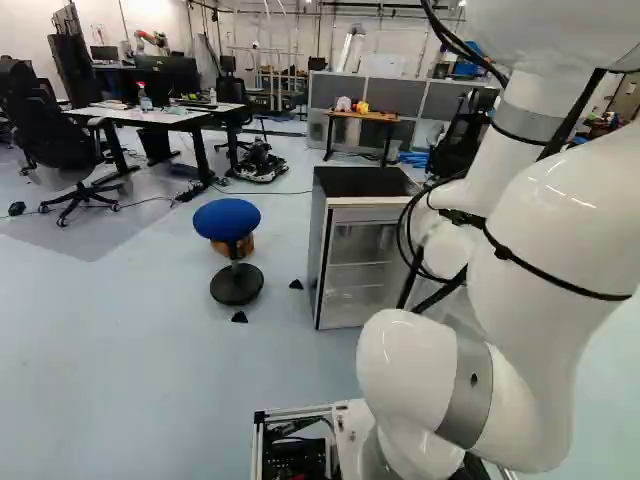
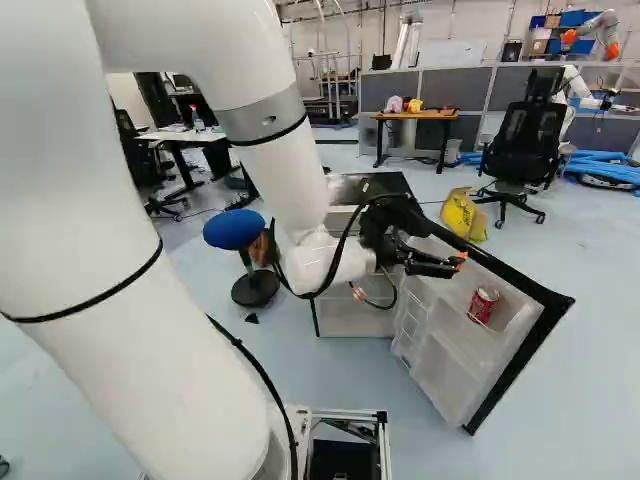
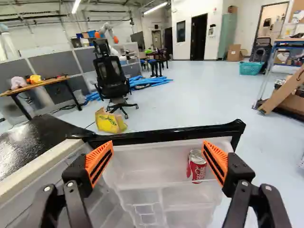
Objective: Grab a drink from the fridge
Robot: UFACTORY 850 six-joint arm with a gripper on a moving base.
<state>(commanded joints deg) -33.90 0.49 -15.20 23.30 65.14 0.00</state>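
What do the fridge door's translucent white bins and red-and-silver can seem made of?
Translucent white bins: probably moulded plastic, smooth; see-through walls, rounded corners. Red-and-silver can: metal, likely aluminium, glossy print; its bare top shines silver, though steel could look alike.

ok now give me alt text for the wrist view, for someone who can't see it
A red drink can sits in a see-through shelf of an open fridge door, ahead of the orange-padded black hand, which is wide open. Beyond the door are a yellow bag and a black office chair.
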